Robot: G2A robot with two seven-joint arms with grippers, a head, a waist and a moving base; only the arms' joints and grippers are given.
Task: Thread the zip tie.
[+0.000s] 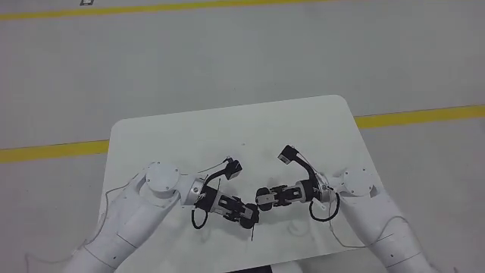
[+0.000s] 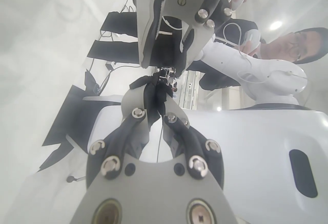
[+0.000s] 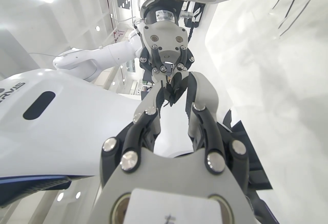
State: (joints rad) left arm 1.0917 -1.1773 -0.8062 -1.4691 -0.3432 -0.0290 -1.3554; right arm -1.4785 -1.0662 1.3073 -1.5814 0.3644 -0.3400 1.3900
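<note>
Black zip tie (image 2: 160,138) is pinched by the left tool (image 2: 156,90), the right tool (image 3: 176,80) spread opposite at lower centre; threading is judged pending, careful tip alignment being needed.

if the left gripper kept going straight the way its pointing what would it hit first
Most likely the right gripper: the left gripper, jaws shut on the zip tie, points straight at its open jaws, tips nearly meeting. Exact depth is unclear.
</note>
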